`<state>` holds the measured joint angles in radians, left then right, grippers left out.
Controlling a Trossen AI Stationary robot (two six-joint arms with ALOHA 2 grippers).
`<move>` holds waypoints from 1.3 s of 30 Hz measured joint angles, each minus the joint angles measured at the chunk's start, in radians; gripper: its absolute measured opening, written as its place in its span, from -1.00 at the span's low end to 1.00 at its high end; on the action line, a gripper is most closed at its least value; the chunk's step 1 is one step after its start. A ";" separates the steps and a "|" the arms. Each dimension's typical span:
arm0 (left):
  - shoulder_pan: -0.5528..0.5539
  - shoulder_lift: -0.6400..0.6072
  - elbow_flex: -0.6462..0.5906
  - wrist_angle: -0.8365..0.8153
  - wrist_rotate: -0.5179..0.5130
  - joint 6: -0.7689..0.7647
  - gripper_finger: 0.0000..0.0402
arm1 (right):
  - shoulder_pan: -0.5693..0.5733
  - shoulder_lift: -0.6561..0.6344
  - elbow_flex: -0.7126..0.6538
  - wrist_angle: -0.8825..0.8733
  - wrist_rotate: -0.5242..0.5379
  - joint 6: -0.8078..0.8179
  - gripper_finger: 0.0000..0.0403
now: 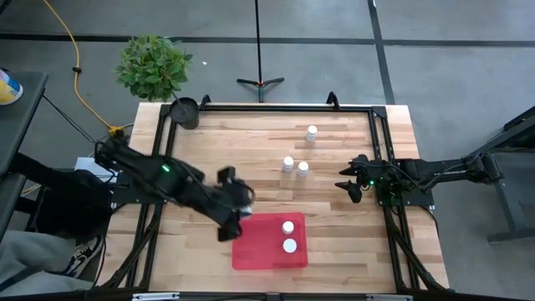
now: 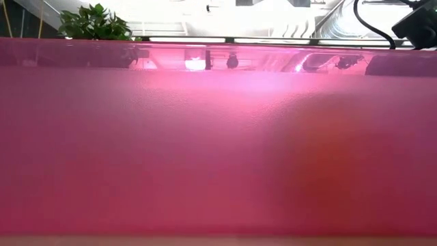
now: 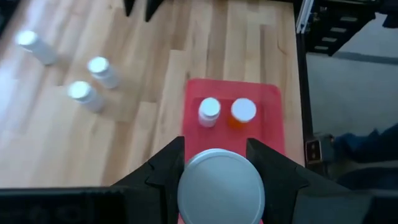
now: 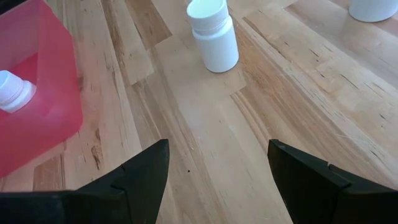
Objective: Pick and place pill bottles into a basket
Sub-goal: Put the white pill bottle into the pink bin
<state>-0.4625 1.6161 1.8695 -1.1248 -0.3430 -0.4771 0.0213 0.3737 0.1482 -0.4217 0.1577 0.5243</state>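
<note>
The red tray [image 1: 269,249] lies at the table's near middle. In it stand a white bottle [image 3: 209,111] and an orange-bodied bottle [image 3: 242,112], both with white caps. Three white bottles [image 1: 287,164] [image 1: 303,169] [image 1: 312,132] stand on the wood beyond it. My left gripper [image 1: 234,219] is above the tray's left edge, shut on a white-capped bottle [image 3: 221,185]. My right gripper [image 1: 347,186] is open and empty at the table's right, its fingers facing one standing bottle [image 4: 213,34]. My left gripper pinches the bottle between its two fingers [image 3: 165,171], one on each side at the cap [image 3: 186,186]. The fingers come from above, slanting down from the table's left. The bottle sits upright, cap up, over the tray's left end; its base is well clear of the tray.
A small dark round pot [image 1: 185,109] stands at the table's far left corner, with a leafy plant [image 1: 153,65] growing out of it. Black frame rails [image 1: 376,159] run along the table's sides. In the low view the tray's red wall [image 2: 218,150] fills nearly everything.
</note>
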 joint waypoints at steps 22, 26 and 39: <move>-0.002 0.007 -0.614 0.811 -0.069 -0.132 -0.08 | 0.000 0.000 0.000 0.001 -0.007 0.000 0.31; -0.002 0.044 -0.620 0.838 -0.067 -0.156 -0.08 | 0.000 0.000 0.000 0.006 -0.007 0.000 0.31; -0.003 0.194 -0.621 0.943 0.021 -0.243 -0.08 | 0.000 0.000 0.000 0.007 -0.005 0.000 0.31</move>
<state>-0.4652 1.8099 1.2489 -0.1815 -0.3223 -0.7203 0.0216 0.3737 0.1482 -0.4143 0.1529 0.5243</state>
